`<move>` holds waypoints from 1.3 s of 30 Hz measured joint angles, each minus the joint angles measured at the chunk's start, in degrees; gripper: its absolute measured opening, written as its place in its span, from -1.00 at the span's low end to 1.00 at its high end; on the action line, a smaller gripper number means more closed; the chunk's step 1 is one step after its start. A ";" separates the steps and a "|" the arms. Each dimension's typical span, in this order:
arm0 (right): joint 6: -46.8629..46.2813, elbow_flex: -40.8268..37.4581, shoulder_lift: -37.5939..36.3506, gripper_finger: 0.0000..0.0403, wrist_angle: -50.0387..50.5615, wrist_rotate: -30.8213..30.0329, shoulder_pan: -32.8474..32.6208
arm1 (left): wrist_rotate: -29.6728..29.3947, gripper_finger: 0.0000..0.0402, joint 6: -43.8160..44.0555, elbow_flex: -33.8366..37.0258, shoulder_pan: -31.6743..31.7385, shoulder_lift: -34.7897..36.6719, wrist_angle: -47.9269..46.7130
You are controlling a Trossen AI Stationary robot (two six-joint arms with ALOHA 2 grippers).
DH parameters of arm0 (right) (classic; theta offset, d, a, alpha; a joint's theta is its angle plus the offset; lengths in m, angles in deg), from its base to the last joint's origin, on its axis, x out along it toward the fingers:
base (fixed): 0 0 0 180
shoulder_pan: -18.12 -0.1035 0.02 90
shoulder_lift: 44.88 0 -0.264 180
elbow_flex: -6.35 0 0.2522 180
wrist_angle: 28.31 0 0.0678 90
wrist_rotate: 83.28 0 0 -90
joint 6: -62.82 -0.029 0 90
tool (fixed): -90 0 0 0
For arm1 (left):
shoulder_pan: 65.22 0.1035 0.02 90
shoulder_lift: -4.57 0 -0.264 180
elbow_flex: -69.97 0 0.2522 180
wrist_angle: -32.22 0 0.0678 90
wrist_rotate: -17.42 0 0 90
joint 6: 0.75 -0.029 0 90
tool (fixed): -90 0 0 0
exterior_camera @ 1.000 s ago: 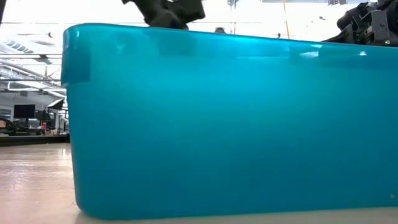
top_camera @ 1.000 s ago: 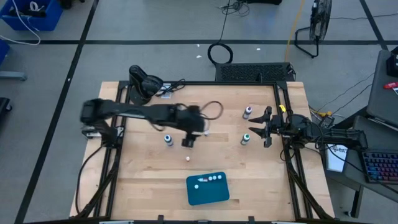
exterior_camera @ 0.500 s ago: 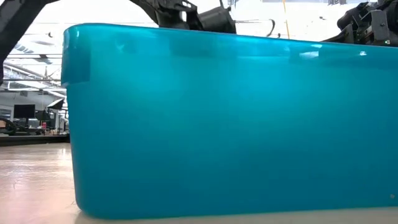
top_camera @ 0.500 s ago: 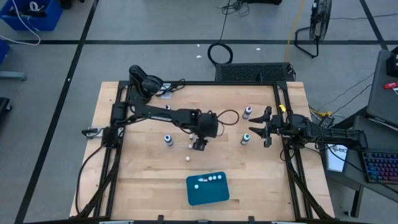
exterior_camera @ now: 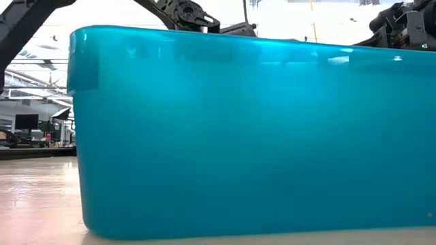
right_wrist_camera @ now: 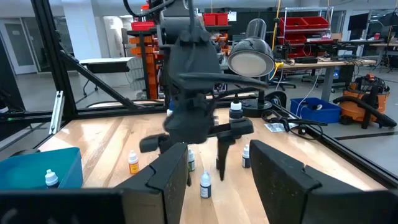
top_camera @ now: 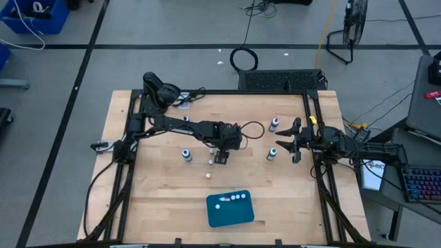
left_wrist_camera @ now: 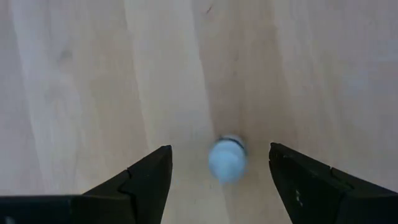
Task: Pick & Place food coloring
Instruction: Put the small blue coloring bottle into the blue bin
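My left gripper [top_camera: 220, 158] is open and points down over the middle of the table. In the left wrist view its fingers [left_wrist_camera: 147, 179] stand either side of a tiny whitish dropper bottle [left_wrist_camera: 227, 159] without touching it; the bottle stands upright on the wood. A second tiny bottle [top_camera: 207, 176] stands nearer the near edge. A blue bottle [top_camera: 186, 154], a green bottle [top_camera: 272, 153] and a purple bottle [top_camera: 274, 124] stand on the table. The teal tray [top_camera: 231, 214] holds several tiny bottles. My right gripper [top_camera: 286, 142] waits open at the right side.
The teal tray wall [exterior_camera: 245, 136] fills the low view and hides the table behind it. The right wrist view shows the left arm [right_wrist_camera: 189, 93] ahead, small bottles [right_wrist_camera: 204, 185] around it, and the tray [right_wrist_camera: 37, 167]. Black frame rails [top_camera: 128, 172] run along both table sides.
My left arm has swung in from the table's left, and its gripper has moved a little toward the right edge and settled over the tiny bottle. The bottles and the tray have stayed in place.
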 joint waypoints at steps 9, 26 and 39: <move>0.00 0.02 0.17 -0.21 -0.75 -0.02 -0.04 | 2.93 0.34 0.05 -0.07 0.43 -2.64 1.86; 0.00 0.02 0.63 -0.21 -0.89 -0.02 -0.03 | 3.76 0.34 3.18 0.01 0.40 -2.51 -1.92; 0.00 0.02 0.63 -0.21 -0.89 -0.02 -0.04 | 5.01 0.34 3.51 0.22 0.27 -1.87 -3.05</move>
